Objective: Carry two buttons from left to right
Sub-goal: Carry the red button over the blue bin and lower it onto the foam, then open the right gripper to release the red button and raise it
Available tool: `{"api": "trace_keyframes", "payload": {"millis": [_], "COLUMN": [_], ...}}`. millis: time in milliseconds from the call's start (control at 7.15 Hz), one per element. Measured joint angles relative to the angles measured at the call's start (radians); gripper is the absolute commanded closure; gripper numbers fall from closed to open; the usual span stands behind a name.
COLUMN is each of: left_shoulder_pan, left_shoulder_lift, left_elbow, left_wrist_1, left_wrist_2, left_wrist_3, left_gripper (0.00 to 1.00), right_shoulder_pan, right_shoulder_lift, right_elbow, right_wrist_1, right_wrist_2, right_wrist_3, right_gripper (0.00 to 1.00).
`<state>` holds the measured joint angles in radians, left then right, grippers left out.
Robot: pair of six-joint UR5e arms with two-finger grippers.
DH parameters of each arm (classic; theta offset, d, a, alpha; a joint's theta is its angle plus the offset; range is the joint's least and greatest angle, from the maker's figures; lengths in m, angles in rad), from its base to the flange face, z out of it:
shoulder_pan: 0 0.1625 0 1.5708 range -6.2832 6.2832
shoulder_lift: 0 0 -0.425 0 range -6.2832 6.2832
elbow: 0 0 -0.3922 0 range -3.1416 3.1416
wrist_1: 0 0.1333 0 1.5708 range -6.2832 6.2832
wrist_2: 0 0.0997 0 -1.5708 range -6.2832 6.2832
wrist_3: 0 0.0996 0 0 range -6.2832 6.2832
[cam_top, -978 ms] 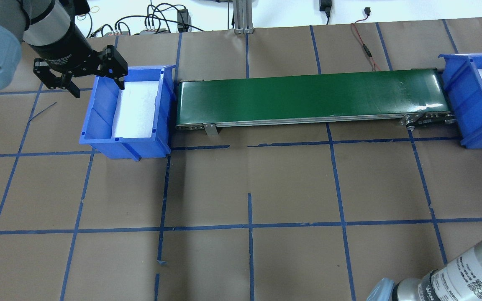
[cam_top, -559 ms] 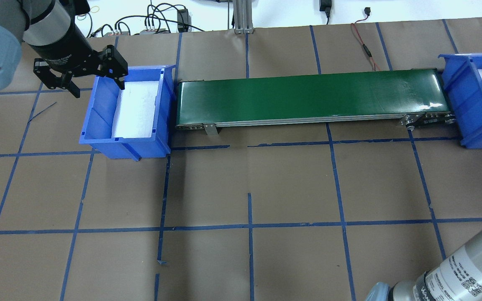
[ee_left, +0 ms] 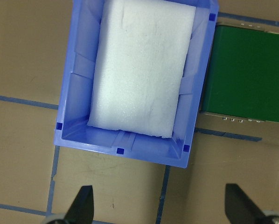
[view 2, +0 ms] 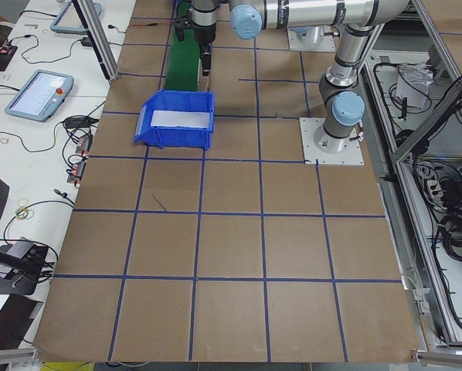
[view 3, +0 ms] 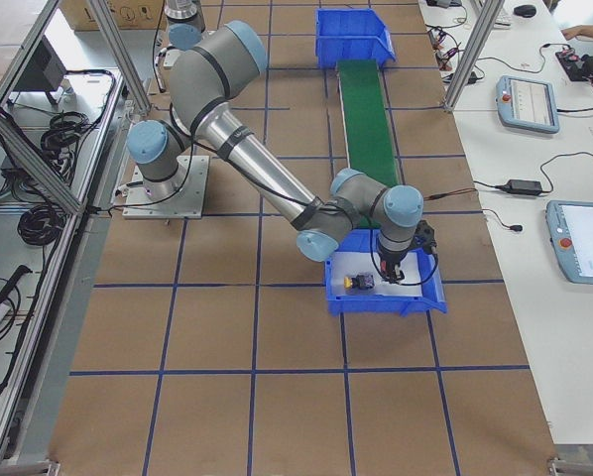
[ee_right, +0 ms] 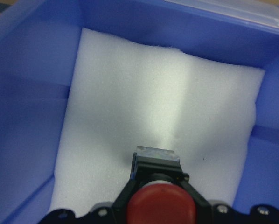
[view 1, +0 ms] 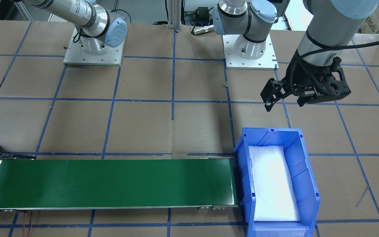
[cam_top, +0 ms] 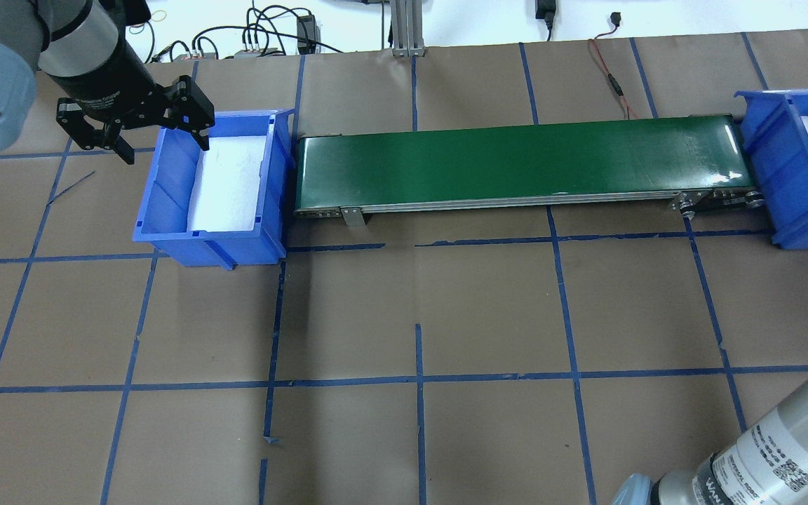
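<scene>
- The right gripper is down inside the right bin. Its fingers are pinching the red button from two sides, just behind the cap.
- The button's switch block points towards the white foam. I cannot tell from the wrist view whether it already touches the foam.
- The yellow button lies in the same bin, near the gripper but apart from it, so I judge this to be the last placement of the task.
- To do it well, lower slowly until the block sits on the foam, and only then spread the fingers. A release from higher up may let the button tip over or roll (the cap end looks heavy).
- Put it on a bare part of the foam, away from the yellow button and from the bin walls, so that nothing is pushed.
- After the release, go straight up, because a sideways move could drag the cap along with a finger.
- The left gripper hangs with its fingers spread wide beside the left bin. That bin holds only its foam pad, and no button shows on the green conveyor belt.
- I think this arm has nothing more to pick and can remain clear.
</scene>
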<state>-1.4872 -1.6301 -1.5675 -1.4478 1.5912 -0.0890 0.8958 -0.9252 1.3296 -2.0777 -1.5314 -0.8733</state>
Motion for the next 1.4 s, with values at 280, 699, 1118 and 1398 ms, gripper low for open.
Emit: {"api": "trace_keyframes", "payload": {"millis": [280, 699, 1118, 1398], "left_shoulder_pan": [0.0, -0.001, -0.001, -0.001], "left_shoulder_lift": [0.0, 0.0, 0.0, 0.0], "left_elbow": [0.001, 0.002, 0.002, 0.002], "left_wrist_1": [0.001, 0.001, 0.001, 0.001], "left_wrist_2": [0.001, 0.0, 0.0, 0.0], "left_wrist_3": [0.0, -0.001, -0.002, -0.001], "left_gripper": [0.0, 0.0, 0.0, 0.0], "right_shoulder_pan": [0.0, 0.0, 0.0, 0.005], "right_shoulder_lift": [0.004, 0.003, -0.05, -0.204], "right_elbow": [0.001, 0.011, 0.016, 0.049], "right_wrist_1": [-0.002, 0.0, 0.034, 0.174], "right_wrist_2": [-0.008, -0.008, -0.016, -0.009], "right_wrist_3": [0.001, 0.002, 0.011, 0.055], "right_gripper": [0.15, 0.0, 0.0, 0.0]}}
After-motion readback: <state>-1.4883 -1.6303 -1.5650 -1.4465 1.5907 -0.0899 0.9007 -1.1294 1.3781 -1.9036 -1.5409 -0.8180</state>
